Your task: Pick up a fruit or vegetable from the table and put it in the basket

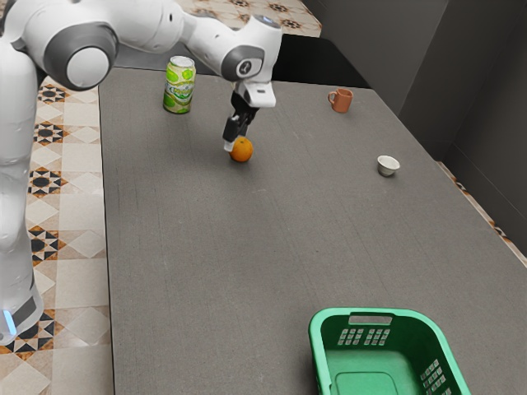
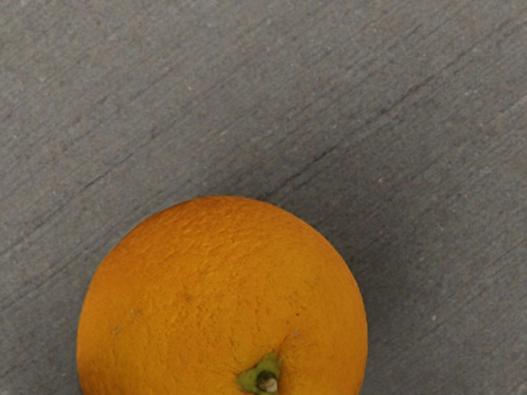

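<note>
One orange point(image 1: 241, 150) sits on the gray desk point(image 1: 206, 247), right at the fingers point(image 1: 230, 145); how far apart they stand, and whether they have hold of it, I cannot tell. Its green stem faces the wrist view. Well apart from it, toward the exterior view's lower right, stands the green basket point(image 1: 395, 312). The can point(image 1: 179, 85), mug point(image 1: 342, 101) and small white bowl point(image 1: 388, 168) are upright.

Your exterior view looks down along the table point(image 1: 206, 247) from beside the arm point(image 1: 144, 23), well back; your wrist view faces down, close above the shared orange point(image 2: 222, 288).
</note>
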